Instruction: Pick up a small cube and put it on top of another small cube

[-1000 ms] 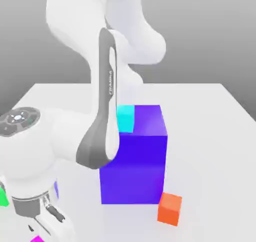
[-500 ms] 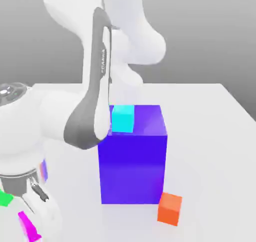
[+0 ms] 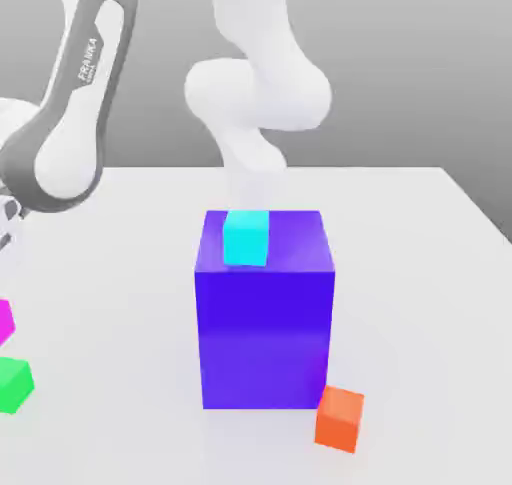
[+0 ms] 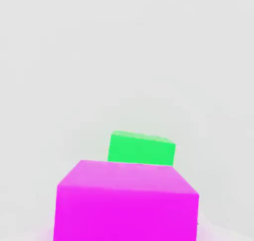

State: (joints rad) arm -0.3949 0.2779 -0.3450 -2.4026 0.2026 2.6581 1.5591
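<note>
Hand view: the claw was clamped on the magenta cube point(image 4: 126, 200), held clear of the desk point(image 4: 124, 51) so it could travel. The green cube point(image 4: 142, 148) lay just beyond and below, awaiting its load.

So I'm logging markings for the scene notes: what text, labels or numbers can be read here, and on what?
"FRANKA" on the grey panel of the arm, running along the link; smaller lettering below it is too small to read.
No text on the magenta cube, green cube, cyan cube, orange cube, blue block or table.
</note>
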